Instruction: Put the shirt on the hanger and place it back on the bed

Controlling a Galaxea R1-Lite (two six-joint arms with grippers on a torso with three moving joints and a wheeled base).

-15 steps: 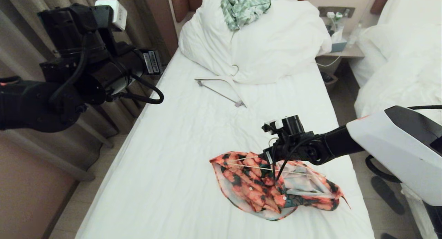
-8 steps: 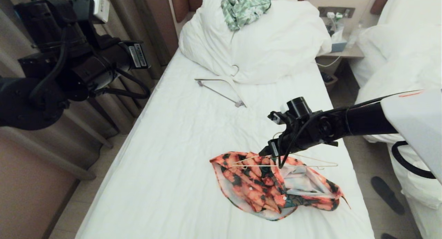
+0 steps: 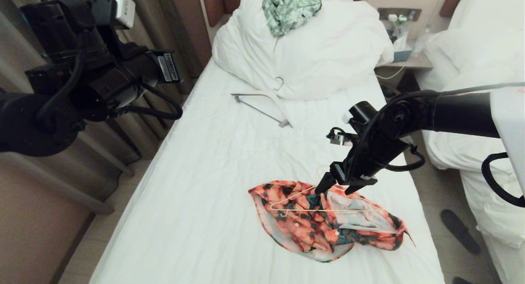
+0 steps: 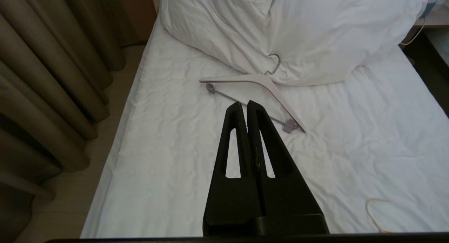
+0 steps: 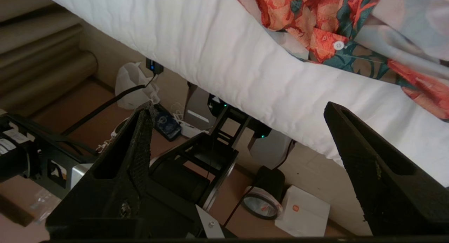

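Now that the right tool (image 3: pixel 337 186) has opened wide, the thin cream-white wire hanger (image 3: pixel 311 205) lies released on the flowered orange-pink shirt (image 3: pixel 328 220) at lower centre; hanging seems unfinished.

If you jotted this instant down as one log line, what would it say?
right end effector: open, above shirt | hanger: lying on shirt, not held | left end effector: shut, empty, raised by bed
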